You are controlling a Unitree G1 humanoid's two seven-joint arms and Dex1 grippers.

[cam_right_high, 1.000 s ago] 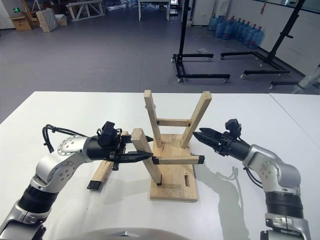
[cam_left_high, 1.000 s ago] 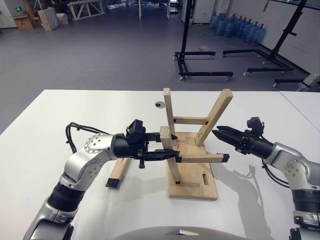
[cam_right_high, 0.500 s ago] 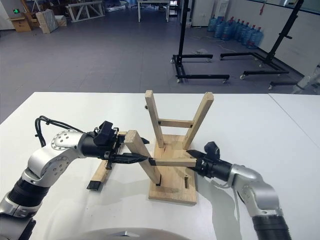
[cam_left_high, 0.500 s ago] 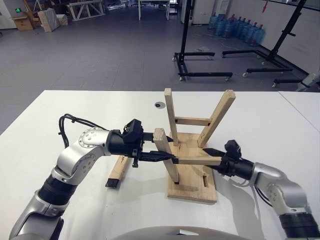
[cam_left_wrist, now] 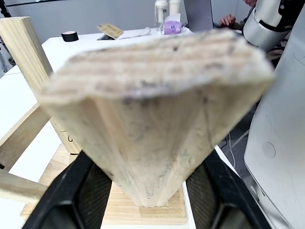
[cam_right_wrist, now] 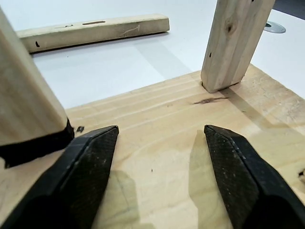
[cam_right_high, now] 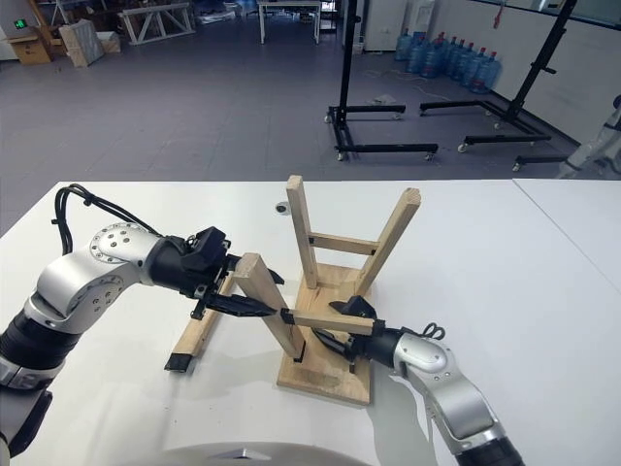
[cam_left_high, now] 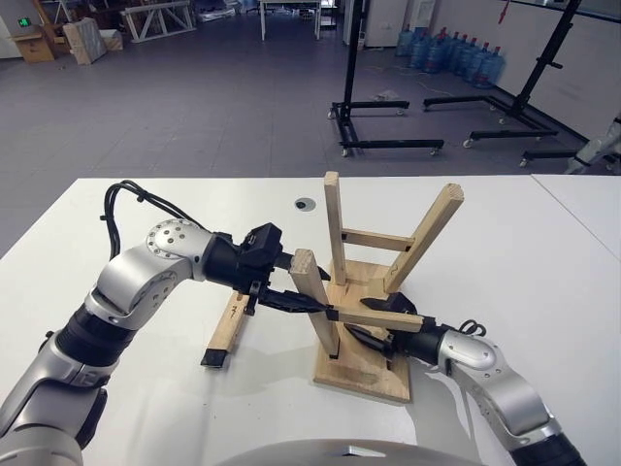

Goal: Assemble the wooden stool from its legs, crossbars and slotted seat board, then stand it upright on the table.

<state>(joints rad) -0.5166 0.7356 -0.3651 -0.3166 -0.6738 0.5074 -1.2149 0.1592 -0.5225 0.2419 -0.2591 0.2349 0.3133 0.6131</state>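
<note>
From the left: loose pale wooden leg (cam_left_high: 229, 328) flat on the white desk (cam_left_high: 543, 252), left end effector (cam_left_high: 309, 305) clenched on a tilted pale wooden leg (cam_left_high: 307, 272) meeting the flat rectangular wooden seat board (cam_left_high: 359, 374), right end effector (cam_left_high: 374, 337) released, low over that board.

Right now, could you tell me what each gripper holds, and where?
Left gripper clamps a leg on its upper half; right gripper is open, empty.

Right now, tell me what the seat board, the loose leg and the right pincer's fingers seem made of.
Seat board: pale, bare-looking wood, grain lines showing. Loose leg: same pale wood, one end dark-capped. Fingers of the right pincer: matte black, finely pebbled, probably plastic or rubber.
</note>
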